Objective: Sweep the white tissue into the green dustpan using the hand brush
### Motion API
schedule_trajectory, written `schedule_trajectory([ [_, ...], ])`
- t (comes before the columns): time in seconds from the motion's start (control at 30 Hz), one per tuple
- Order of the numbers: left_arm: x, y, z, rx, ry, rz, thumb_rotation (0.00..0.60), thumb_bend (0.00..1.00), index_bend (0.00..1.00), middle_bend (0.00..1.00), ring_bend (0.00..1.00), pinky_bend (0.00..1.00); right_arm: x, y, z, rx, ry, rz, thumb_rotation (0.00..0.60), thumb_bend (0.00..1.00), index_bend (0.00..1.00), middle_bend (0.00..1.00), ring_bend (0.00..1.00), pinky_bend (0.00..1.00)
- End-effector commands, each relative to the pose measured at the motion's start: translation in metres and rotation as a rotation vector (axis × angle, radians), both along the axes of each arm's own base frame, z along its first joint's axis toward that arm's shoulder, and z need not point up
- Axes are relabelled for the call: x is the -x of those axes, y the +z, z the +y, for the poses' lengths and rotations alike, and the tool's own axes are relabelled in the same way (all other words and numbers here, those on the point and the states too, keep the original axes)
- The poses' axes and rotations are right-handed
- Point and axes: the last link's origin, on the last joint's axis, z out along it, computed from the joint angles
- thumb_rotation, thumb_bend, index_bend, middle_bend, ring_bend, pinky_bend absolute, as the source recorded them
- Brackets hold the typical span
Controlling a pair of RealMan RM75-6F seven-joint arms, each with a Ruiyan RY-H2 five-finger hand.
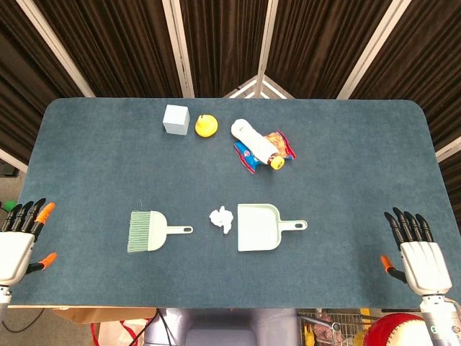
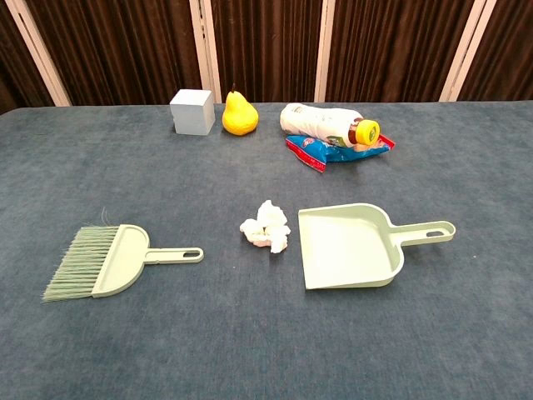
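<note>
A crumpled white tissue point(image 1: 222, 218) point(image 2: 266, 227) lies mid-table, just left of the open mouth of the pale green dustpan point(image 1: 258, 227) point(image 2: 346, 246), whose handle points right. The pale green hand brush point(image 1: 148, 231) point(image 2: 108, 260) lies flat further left, bristles to the left and handle toward the tissue. My left hand point(image 1: 18, 240) hovers at the table's near left corner, fingers spread and holding nothing. At the near right edge my right hand point(image 1: 415, 252) is likewise spread and empty. Neither hand shows in the chest view.
Along the far side stand a pale blue cube point(image 1: 176, 119) point(image 2: 192, 111), a yellow pear point(image 1: 206, 125) point(image 2: 238, 115) and a white bottle with a yellow cap point(image 1: 257, 141) point(image 2: 327, 122) lying on a blue snack bag point(image 1: 253, 155) point(image 2: 333, 151).
</note>
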Motion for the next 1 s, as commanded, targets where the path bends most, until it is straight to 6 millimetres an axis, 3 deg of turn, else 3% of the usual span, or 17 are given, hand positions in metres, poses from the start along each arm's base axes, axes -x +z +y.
schedule_trajectory([
  [0.03, 0.000, 0.000, 0.000, -0.001, 0.011, -0.015, 0.600, 0.00, 0.00, 0.00, 0.00, 0.00, 0.001, 0.001, 0.000, 0.008, -0.007, 0.003, 0.600, 0.33, 0.00, 0.00, 0.00, 0.01],
  [0.8, -0.001, 0.000, -0.001, 0.003, 0.025, -0.029, 0.600, 0.00, 0.00, 0.00, 0.00, 0.00, -0.011, -0.005, -0.002, -0.025, -0.024, -0.060, 0.600, 0.33, 0.00, 0.00, 0.00, 0.03],
  [0.83, -0.001, 0.000, -0.001, 0.003, 0.025, -0.027, 0.600, 0.00, 0.00, 0.00, 0.00, 0.00, -0.012, -0.006, -0.003, -0.029, -0.023, -0.065, 0.600, 0.33, 0.00, 0.00, 0.01, 0.07],
  [0.9, -0.001, 0.000, -0.002, 0.001, 0.025, -0.026, 0.600, 0.00, 0.00, 0.00, 0.00, 0.00, -0.016, -0.007, -0.008, -0.031, -0.008, -0.070, 0.600, 0.33, 0.00, 0.11, 0.12, 0.25],
  [0.97, -0.001, 0.001, -0.001, -0.003, 0.025, -0.031, 0.600, 0.00, 0.00, 0.00, 0.00, 0.00, -0.021, -0.009, -0.015, -0.029, 0.013, -0.082, 0.600, 0.33, 0.01, 0.35, 0.38, 0.50],
  [1.0, -0.001, 0.001, -0.001, -0.004, 0.025, -0.033, 0.600, 0.00, 0.00, 0.00, 0.00, 0.00, -0.025, -0.011, -0.019, -0.029, 0.027, -0.093, 0.600, 0.33, 0.04, 0.43, 0.45, 0.57],
])
